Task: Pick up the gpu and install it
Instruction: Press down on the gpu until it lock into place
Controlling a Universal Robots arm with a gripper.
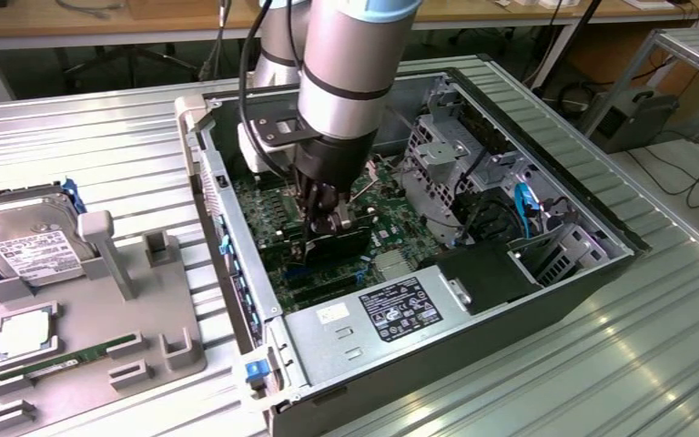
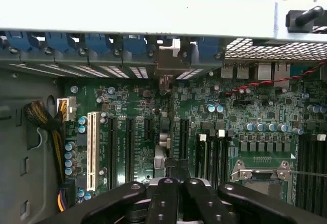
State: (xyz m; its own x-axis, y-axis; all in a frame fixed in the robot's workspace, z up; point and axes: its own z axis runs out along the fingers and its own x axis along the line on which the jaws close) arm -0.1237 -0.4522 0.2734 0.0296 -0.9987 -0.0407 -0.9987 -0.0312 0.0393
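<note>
Inside the open computer case (image 1: 596, 275) my gripper (image 1: 329, 233) reaches down over the green motherboard (image 1: 380, 205). It is shut on the gpu (image 1: 335, 249), a thin dark card held on edge just above the expansion slots. In the wrist view the gpu (image 2: 164, 132) runs edge-on down the middle of the board between two black slots. Its grey bracket end (image 2: 167, 64) sits at the case's rear slot openings, and my gripper (image 2: 172, 182) is clamped on the card's upper edge. Whether the card is seated in a slot is hidden.
A grey fixture (image 1: 106, 300) on the exterior view's left carries a silver hard drive (image 1: 28, 241), a green memory stick (image 1: 68, 358) and a square chip (image 1: 25, 332). Around the gripper stand the power supply (image 1: 386, 309), drive cage (image 1: 447, 150), white slot (image 2: 92, 150) and processor socket (image 2: 261, 175).
</note>
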